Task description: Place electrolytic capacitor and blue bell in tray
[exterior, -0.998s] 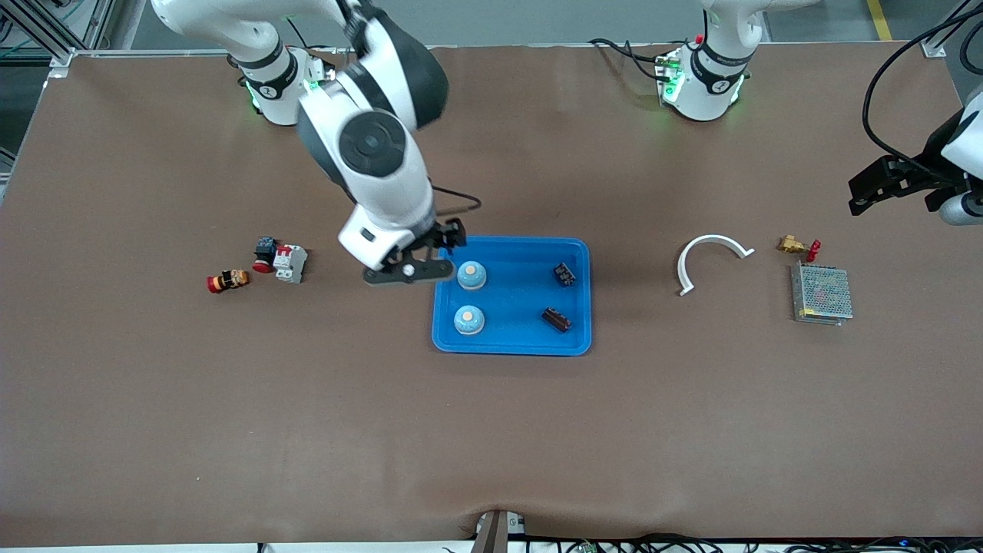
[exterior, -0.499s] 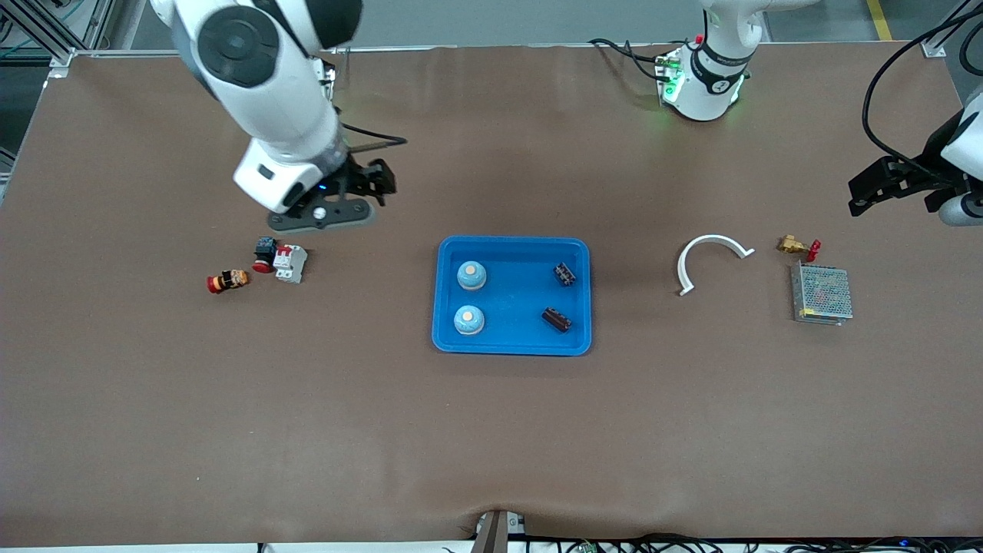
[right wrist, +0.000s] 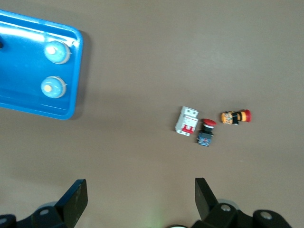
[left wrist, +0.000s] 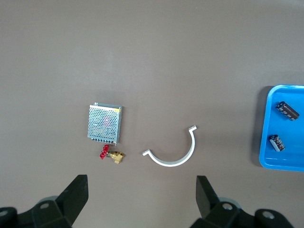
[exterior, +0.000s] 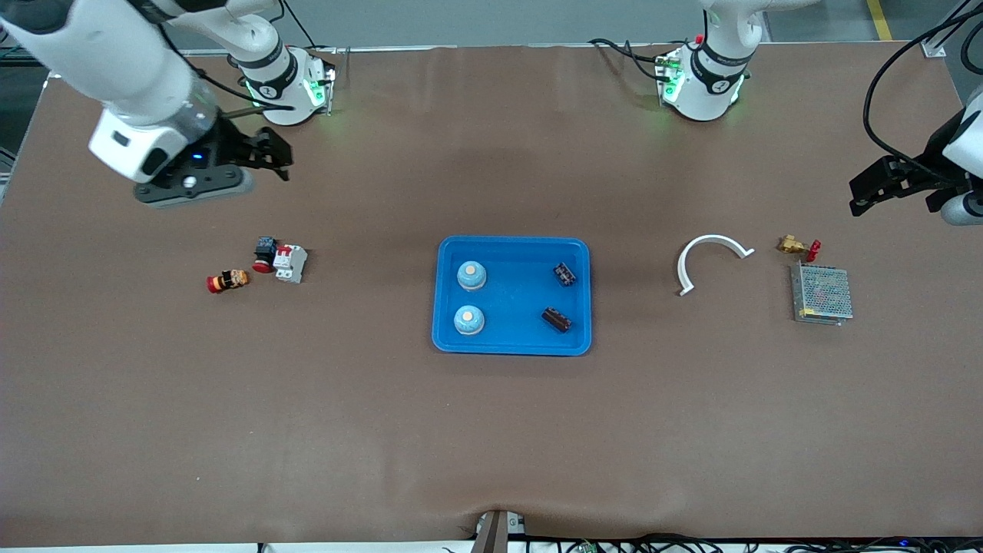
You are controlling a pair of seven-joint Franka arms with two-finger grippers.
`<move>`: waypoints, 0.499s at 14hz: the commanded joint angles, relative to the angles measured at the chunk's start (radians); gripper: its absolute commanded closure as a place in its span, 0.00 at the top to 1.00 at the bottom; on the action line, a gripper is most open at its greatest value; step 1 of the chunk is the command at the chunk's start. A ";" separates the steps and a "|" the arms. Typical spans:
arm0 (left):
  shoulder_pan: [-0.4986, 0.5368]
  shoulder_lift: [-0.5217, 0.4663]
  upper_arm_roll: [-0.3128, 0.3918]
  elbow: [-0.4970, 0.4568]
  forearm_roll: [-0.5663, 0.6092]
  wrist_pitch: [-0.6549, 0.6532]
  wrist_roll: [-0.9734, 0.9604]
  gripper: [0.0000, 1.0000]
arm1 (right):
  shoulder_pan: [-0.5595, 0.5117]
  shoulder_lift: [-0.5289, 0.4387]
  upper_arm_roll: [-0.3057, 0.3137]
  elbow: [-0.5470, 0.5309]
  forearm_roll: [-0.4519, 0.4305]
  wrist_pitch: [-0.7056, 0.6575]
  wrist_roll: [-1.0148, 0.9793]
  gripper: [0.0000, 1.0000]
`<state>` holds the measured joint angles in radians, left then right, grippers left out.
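The bright-blue tray [exterior: 514, 296] lies mid-table. In it are two blue bells [exterior: 471, 275] [exterior: 468, 319] and two dark electrolytic capacitors [exterior: 565, 273] [exterior: 556, 319]. My right gripper [exterior: 269, 157] is open and empty, in the air over bare table near the right arm's base. The right wrist view shows its open gripper [right wrist: 141, 199], the tray [right wrist: 23, 71] and both bells [right wrist: 57, 51] [right wrist: 52, 87]. My left gripper [exterior: 872, 188] is open and empty and waits at the left arm's end. Its wrist view shows its open gripper [left wrist: 141, 199], the tray's edge [left wrist: 285, 161] and both capacitors [left wrist: 288, 109] [left wrist: 277, 143].
A white breaker [exterior: 290, 263], a red push button [exterior: 264, 253] and an orange-red part [exterior: 227, 280] lie toward the right arm's end. A white arc [exterior: 710, 257], a brass valve [exterior: 797, 246] and a mesh box [exterior: 822, 293] lie toward the left arm's end.
My right gripper has pulled away from the tray's edge by a bell and swung toward the right arm's end of the table. The left arm has not moved.
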<state>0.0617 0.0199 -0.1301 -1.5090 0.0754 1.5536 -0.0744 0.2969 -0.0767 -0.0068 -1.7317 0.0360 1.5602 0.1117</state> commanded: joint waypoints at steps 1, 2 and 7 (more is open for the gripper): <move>-0.003 0.014 0.003 0.027 -0.006 -0.003 0.015 1.00 | -0.117 -0.054 0.016 -0.068 -0.005 0.017 -0.082 1.00; -0.003 0.014 0.003 0.027 -0.005 -0.003 0.015 1.00 | -0.157 -0.055 0.016 -0.066 -0.005 0.011 -0.105 1.00; -0.003 0.014 0.003 0.027 -0.006 -0.003 0.015 1.00 | -0.291 -0.052 0.016 -0.063 -0.007 0.006 -0.216 1.00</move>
<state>0.0614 0.0203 -0.1301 -1.5070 0.0754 1.5536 -0.0744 0.0465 -0.1033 -0.0103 -1.7696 0.0358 1.5606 -0.0650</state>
